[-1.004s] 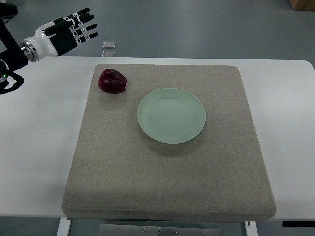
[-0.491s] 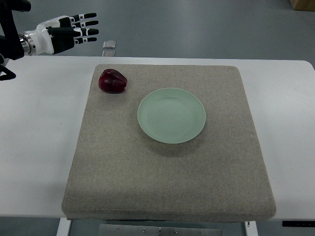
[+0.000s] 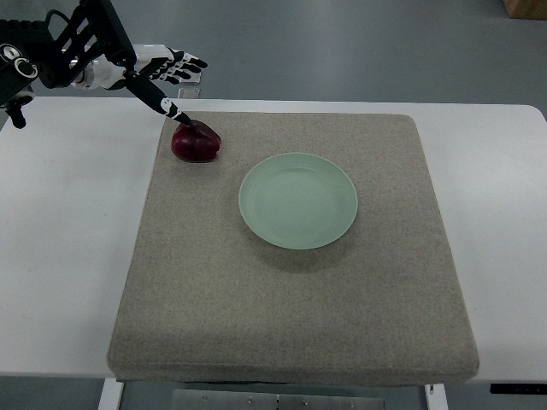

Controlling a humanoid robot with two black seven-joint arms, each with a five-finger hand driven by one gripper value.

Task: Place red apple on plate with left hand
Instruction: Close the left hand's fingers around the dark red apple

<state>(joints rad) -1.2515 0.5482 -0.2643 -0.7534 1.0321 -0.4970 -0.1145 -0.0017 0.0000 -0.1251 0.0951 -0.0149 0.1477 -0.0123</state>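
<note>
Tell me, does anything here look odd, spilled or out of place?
Nothing stands out. The red apple sits whole near the far left corner of the grey mat, the green plate is empty and unbroken, and the left robot hand reaches in just above the apple, fingers spread, holding nothing.

Beneath my work: white table (image 3: 68, 256), wide, running edge to edge of view. Grey-beige fabric mat (image 3: 291, 307) lies on it, roughly square, covering most of middle; near edge overhangs table front slightly. Beyond table's far edge: grey floor (image 3: 359, 43). Small clear-looking square object (image 3: 190, 77) sits just past table's far edge, upper left; cannot tell what it is. Brown box corner (image 3: 525, 7) at top right. Metal frame piece (image 3: 299, 400) shows below table's near edge.
</note>
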